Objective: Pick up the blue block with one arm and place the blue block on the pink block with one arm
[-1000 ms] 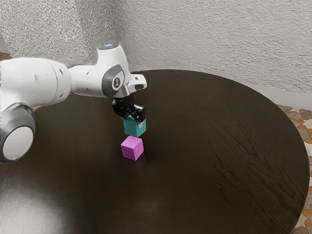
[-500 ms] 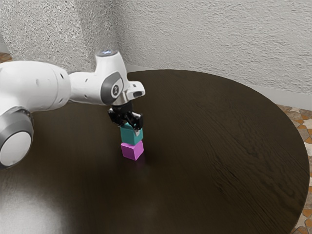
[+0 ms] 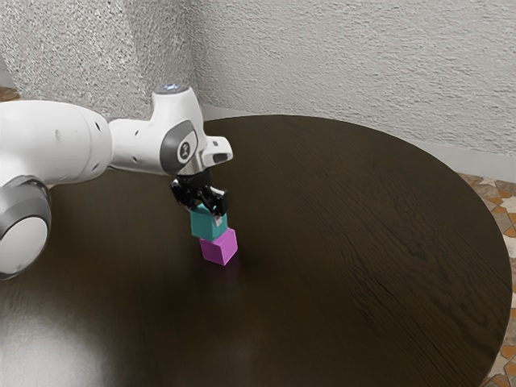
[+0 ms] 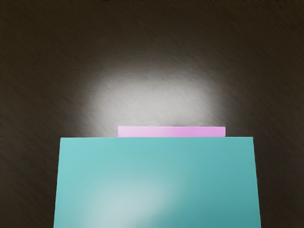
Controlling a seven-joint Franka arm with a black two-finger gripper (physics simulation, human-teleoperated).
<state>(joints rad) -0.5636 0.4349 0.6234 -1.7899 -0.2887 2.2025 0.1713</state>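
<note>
The blue block, really teal in colour, is held in my black gripper, whose fingers close on it from two sides. It sits right over the pink block, its lower face touching or nearly touching the pink top, shifted a little toward the exterior view's left. Under my hand the wrist view has the blue block large and close, with a thin strip of the pink block peeking out past its far edge.
Both blocks are near the left-centre of a round dark wooden table. A rough grey wall rises behind it. The table's edge curves along the exterior view's right.
My gripper has gone down and slightly toward the exterior view's left with the blue block, closing the gap until the block rests at the pink block's top.
</note>
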